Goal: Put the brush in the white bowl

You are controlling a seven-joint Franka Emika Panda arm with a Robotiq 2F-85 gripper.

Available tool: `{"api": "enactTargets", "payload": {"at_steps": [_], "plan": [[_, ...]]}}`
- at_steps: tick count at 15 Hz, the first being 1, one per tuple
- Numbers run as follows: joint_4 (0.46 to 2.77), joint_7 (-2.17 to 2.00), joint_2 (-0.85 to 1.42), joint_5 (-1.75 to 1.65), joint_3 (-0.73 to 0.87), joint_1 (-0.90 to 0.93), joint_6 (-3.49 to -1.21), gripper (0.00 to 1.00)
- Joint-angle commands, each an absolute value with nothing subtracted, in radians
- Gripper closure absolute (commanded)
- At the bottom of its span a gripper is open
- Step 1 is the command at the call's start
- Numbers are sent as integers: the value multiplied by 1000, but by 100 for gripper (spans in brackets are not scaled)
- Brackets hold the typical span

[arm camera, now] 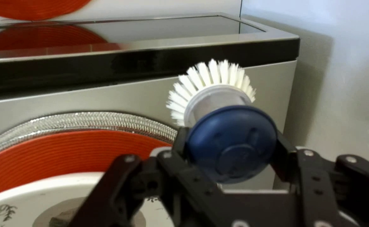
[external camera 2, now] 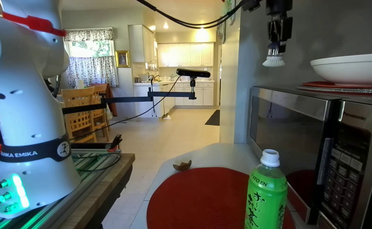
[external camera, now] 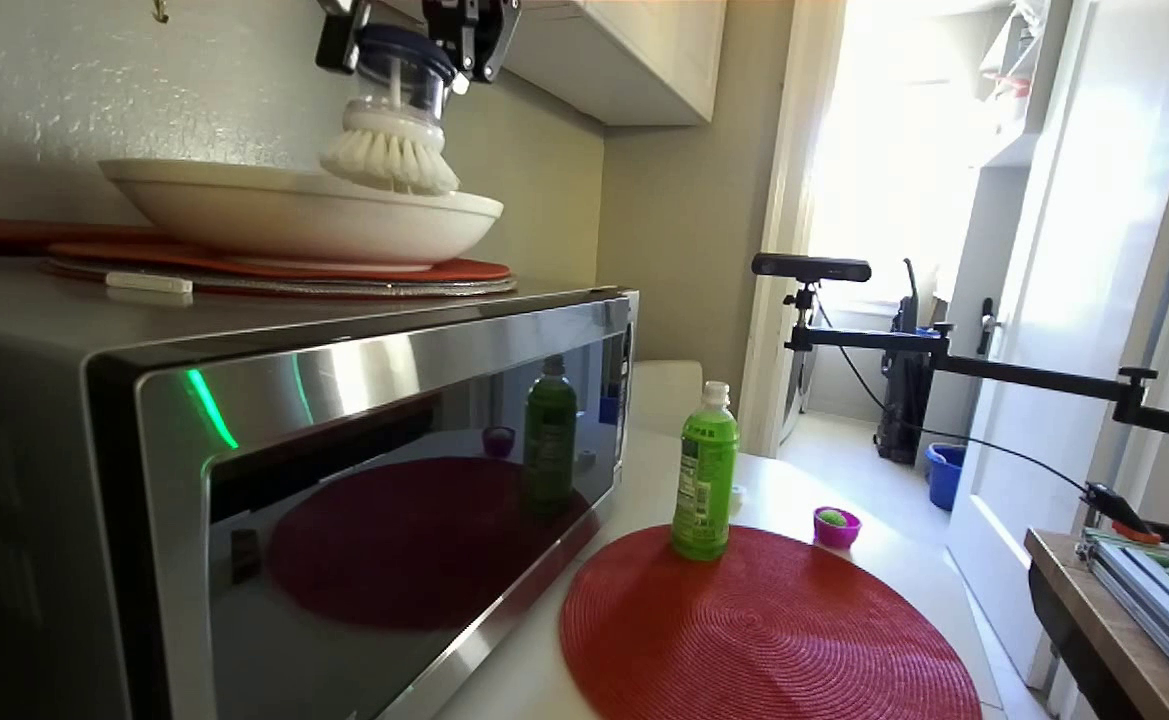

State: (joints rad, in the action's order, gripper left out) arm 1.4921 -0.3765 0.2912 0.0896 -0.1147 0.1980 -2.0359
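Note:
The brush has a dark blue round knob, a clear neck and whitish bristles. It shows in both exterior views (external camera: 391,155) (external camera 2: 273,61) and in the wrist view (arm camera: 216,97). My gripper (external camera: 402,55) is shut on the brush's knob, with a finger on each side, also in the wrist view (arm camera: 231,145). The brush hangs in the air, bristles down, slightly tilted. The wide cream-white bowl (external camera: 294,215) stands on mats on the microwave. In an exterior view a gap shows between brush and bowl (external camera 2: 348,68). In the wrist view the bowl (arm camera: 42,187) is at lower left, partly hidden by my gripper.
The microwave (external camera: 384,350) holds red and silvery mats (external camera: 464,275) and a small white stick (external camera: 149,284). Below, a green bottle (external camera: 706,475) stands on a red round mat (external camera: 764,630). A purple cup (external camera: 836,528) is nearby. A cabinet (external camera: 634,60) hangs above.

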Motion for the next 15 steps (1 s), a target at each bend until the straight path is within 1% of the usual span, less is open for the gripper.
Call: {"api": "enactTargets", "payload": {"at_steps": [1, 9, 15], "plan": [[1388, -366, 328, 66, -107, 201, -1968, 63], [1348, -410, 359, -90, -62, 213, -2031, 63], [1306, -460, 403, -129, -29, 211, -2100, 63]]}}
